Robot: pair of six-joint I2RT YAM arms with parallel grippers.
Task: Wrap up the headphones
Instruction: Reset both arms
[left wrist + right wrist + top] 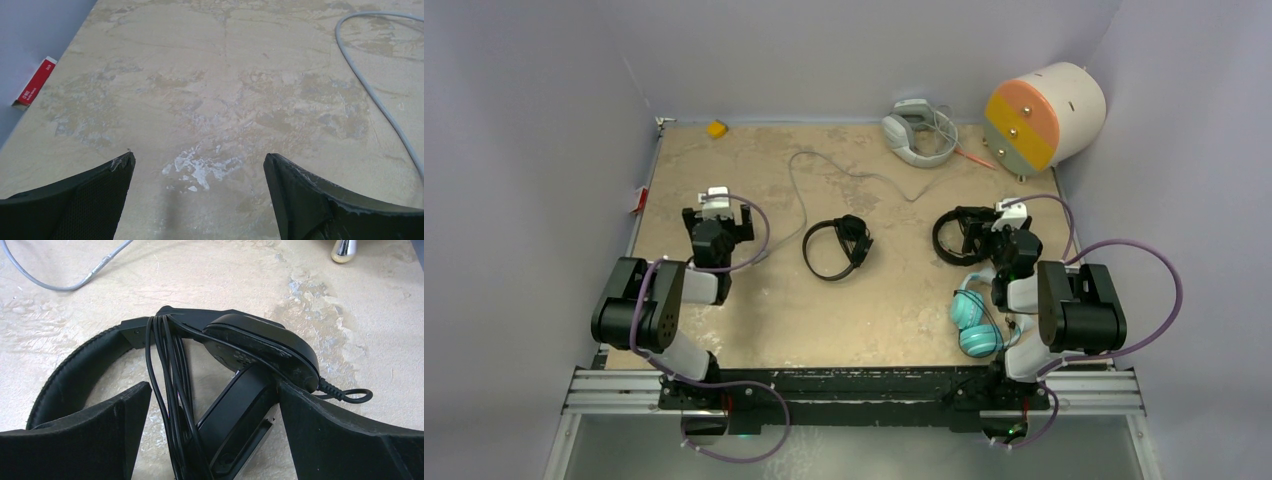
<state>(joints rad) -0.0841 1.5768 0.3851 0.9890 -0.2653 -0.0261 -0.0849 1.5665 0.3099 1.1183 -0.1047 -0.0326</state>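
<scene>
Right tool (212,388) released, jaws wide, abv black headphones (260,342); left tool (199,156) released, abv table (225,75).

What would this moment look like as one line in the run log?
left gripper: open, over table | right gripper: open, over black headphones, cord wound on band

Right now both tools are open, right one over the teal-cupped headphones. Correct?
Wrong in one respect. The left tool and right tool are open, but the right one is over the slim black headphones with thin black cord wound round the band, as the right wrist view shows. The teal-cupped headphones lie nearer that arm's base.
</scene>
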